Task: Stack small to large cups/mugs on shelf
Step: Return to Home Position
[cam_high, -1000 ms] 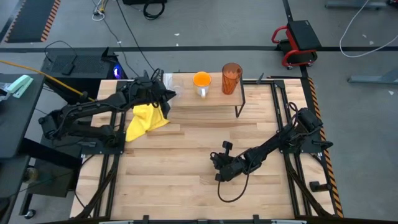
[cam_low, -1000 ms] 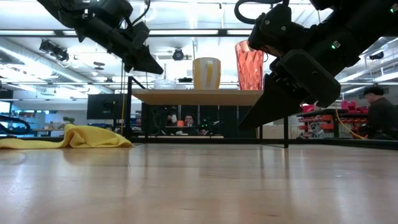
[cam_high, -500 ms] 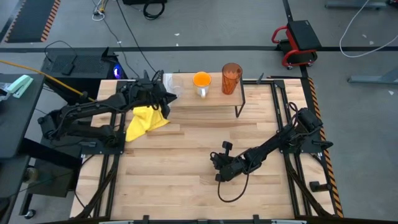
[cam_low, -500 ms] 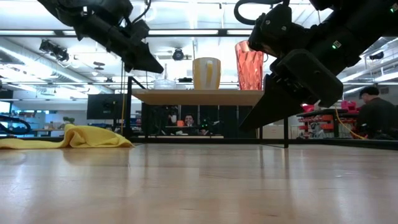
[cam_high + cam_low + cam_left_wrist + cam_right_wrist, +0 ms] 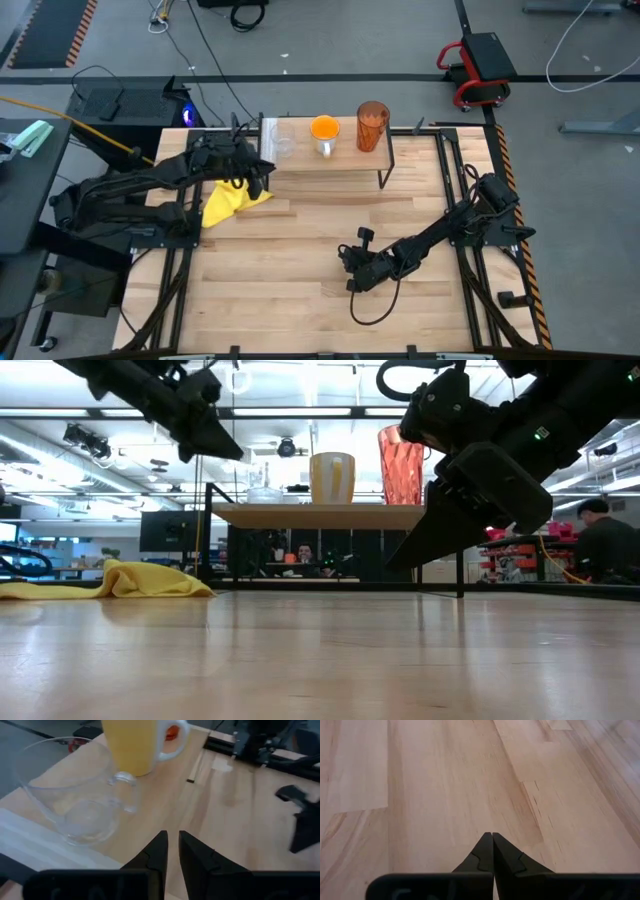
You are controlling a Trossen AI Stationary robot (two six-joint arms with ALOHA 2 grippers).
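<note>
Three cups stand on their bases in a row on the shelf [image 5: 335, 160]: the clear glass cup [image 5: 283, 141] at its left end, the orange mug [image 5: 324, 130] in the middle and the amber tumbler [image 5: 372, 125] at the right. My left gripper [image 5: 262, 180] hovers off the shelf's left end, above the yellow cloth [image 5: 232, 197], touching nothing. In the left wrist view the gripper [image 5: 172, 837] shows a narrow gap, and the glass cup [image 5: 80, 805] and mug [image 5: 135, 745] lie ahead. My right gripper [image 5: 349, 283] waits shut low over the table's middle.
The yellow cloth [image 5: 120, 582] lies crumpled on the table left of the shelf's black legs [image 5: 208, 535]. Bare wood stretches in front of the shelf and around the right gripper [image 5: 492, 840]. People show in the room beyond the table.
My left gripper has drawn back from the shelf's left end toward the table's front edge and risen a little. The glass cup, mug and tumbler have stayed where they stood on the shelf.
</note>
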